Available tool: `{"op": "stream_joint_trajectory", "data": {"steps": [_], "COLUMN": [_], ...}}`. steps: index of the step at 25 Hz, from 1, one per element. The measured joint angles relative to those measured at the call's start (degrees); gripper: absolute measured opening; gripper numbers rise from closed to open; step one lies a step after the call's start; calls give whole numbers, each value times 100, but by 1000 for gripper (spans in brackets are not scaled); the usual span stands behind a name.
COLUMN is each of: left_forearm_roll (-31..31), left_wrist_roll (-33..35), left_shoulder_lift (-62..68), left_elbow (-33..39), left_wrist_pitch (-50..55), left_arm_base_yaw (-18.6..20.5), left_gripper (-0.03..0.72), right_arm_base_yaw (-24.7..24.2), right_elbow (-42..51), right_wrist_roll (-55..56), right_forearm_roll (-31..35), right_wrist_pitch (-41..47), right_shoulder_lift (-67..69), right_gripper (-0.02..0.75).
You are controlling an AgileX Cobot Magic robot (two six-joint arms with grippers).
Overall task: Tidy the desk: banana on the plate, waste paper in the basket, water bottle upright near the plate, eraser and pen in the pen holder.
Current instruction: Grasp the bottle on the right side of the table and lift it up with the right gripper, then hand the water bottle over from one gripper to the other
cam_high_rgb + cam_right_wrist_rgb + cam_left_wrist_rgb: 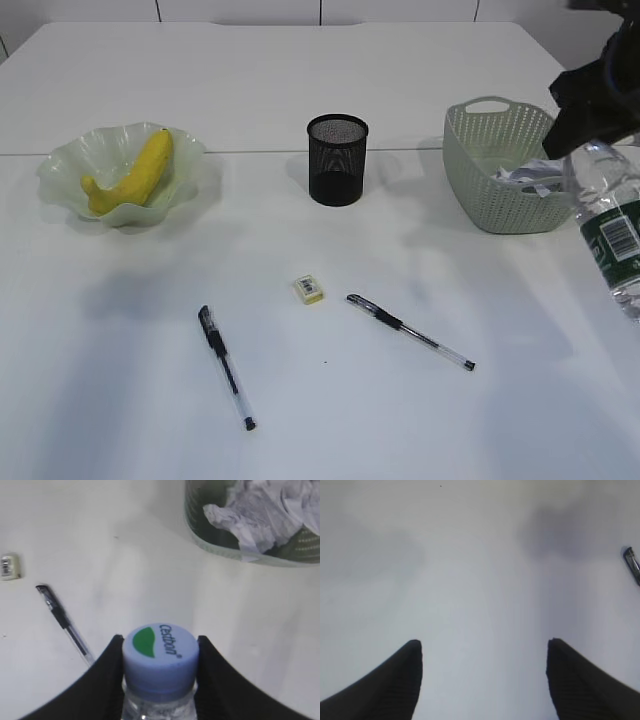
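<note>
The right gripper (160,650) is closed on the neck of a clear plastic water bottle (610,225), one dark finger on each side of its pale blue cap (160,655); the cap carries a green leaf shape and the word "Cestbon". In the exterior view the bottle hangs at the right edge above the white table (320,60), tilted a little, with a dark green label (612,240) showing a barcode; the other print on it is too small to read. The left gripper (482,675) hovers over bare table with its fingers spread wide and nothing between them. The banana (135,172) lies in the wavy pale green glass plate (60,165) at the left. Crumpled waste paper (260,512) sits inside the pale green woven basket (470,170) at the right. The black mesh pen holder (337,160) stands between plate and basket. In front of it lie a small yellow eraser (309,289) with an unreadable label, and two black-capped gel pens: one (226,367) to the left, the other (410,332) to the right.
</note>
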Motion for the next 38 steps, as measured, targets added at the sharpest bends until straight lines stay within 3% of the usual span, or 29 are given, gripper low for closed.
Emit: {"op": "stream_joint_trajectory", "data": {"steps": [21,38], "left_forearm_roll": [-212,-994], "left_wrist_roll": [175,945], "left_shoulder_lift": [0,0], "left_elbow": [0,0], "left_wrist_pitch": [-122,-308], "left_arm_base_yaw": [0,0], "left_gripper": [558,558], "right_arm_base_yaw": [4,4], "right_elbow": [0,22], "right_wrist_roll": [-2946,-5144], "right_forearm_roll": [2612,4892], "right_wrist_pitch": [0,-28], "right_shoulder_lift": [-295,-295], "right_gripper": [251,251]}}
